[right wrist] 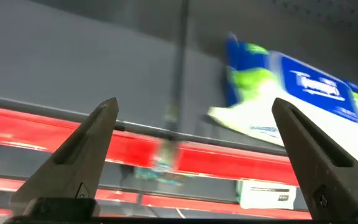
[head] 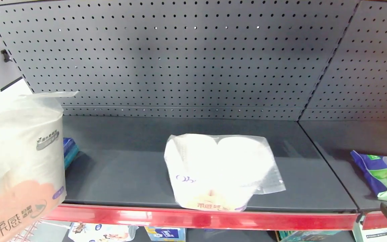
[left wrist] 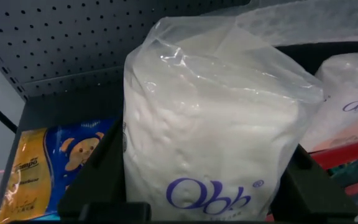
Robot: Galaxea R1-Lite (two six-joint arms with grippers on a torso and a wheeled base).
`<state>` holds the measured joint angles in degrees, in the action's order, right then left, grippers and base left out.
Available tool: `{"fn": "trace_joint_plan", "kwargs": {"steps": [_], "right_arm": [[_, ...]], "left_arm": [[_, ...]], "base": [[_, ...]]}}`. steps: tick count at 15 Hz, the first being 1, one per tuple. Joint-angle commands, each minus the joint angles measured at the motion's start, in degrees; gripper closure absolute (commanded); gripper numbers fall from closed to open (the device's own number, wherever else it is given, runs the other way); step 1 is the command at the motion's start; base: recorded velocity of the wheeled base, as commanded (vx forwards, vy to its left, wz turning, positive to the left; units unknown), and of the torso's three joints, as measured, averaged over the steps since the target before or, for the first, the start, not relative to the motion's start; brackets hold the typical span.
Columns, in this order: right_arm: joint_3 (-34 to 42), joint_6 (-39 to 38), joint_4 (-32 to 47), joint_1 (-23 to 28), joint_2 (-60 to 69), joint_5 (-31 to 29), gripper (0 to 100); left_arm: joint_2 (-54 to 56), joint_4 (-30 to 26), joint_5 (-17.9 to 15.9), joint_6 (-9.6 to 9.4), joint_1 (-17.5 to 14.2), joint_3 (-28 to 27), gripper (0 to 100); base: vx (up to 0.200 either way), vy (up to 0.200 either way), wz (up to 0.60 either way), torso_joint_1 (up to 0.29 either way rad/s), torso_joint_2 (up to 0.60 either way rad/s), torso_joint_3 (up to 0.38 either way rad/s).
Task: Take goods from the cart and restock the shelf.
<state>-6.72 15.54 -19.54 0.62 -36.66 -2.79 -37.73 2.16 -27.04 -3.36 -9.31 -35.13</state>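
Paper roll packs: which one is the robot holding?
The pack in the left gripper, at the left. The other pack sits free on the shelf.

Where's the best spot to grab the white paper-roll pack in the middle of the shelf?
Probably grab the white pack by its firm, roll-filled body, not the loose plastic flap. It sits at the front edge of the shelf, so come from the front, jaws either side.
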Motion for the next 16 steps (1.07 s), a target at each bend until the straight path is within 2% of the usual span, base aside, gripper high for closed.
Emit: {"fn": "trace_joint_plan", "kwargs": {"steps": [1, 5, 8, 9, 11, 14, 15, 16], "right_arm": [[0.7, 0.0, 0.0, 0.0, 0.6, 0.0, 0], [2.4, -0.9, -0.1, 0.0, 3.5, 0.1, 0], [6.7, -4.1, 1.3, 0.0, 14.3, 0.9, 0], [6.7, -4.3, 8.6, 0.1, 20.7, 0.9, 0], [4.5, -3.6, 20.0, -1.1, 32.4, 1.4, 0], [3.9, -9.3, 22.1, -1.0, 36.1, 2.1, 0], [4.3, -12.4, 22.1, -0.9, 36.7, 2.2, 0], [4.3, -13.1, 21.9, -0.9, 36.7, 2.2, 0]], "left_arm": [[0.0, 0.1, 0.0, 0.02, 0.0, 0.0, 100], [-0.2, 0.1, -0.3, -0.33, 0.3, -0.1, 100], [-3.0, 0.2, -0.3, -5.16, 0.4, 0.0, 100], [-4.5, 0.5, -0.2, -6.13, 0.4, -0.3, 100], [-7.4, 3.0, -0.6, -6.22, 1.1, -0.6, 100], [-9.7, 4.4, -2.1, -5.86, 6.8, -1.0, 100], [-10.9, 4.4, -2.2, -4.72, 9.7, -1.4, 100], [-11.7, 4.5, -2.2, -2.35, 11.7, -2.3, 100]], "base": [[0.0, 0.0, 0.0, 0.0, 0.0, 0.0], [0.0, 0.0, 0.0, 0.0, 0.0, 0.0], [0.0, 0.0, 0.0, 0.0, 0.0, 0.0], [0.0, 0.0, 0.0, 0.0, 0.0, 0.0], [0.0, 0.0, 0.0, 0.0, 0.0, 0.0], [0.0, 0.0, 0.0, 0.0, 0.0, 0.0], [0.0, 0.0, 0.0, 0.0, 0.0, 0.0], [0.0, 0.0, 0.0, 0.0, 0.0, 0.0]]}}
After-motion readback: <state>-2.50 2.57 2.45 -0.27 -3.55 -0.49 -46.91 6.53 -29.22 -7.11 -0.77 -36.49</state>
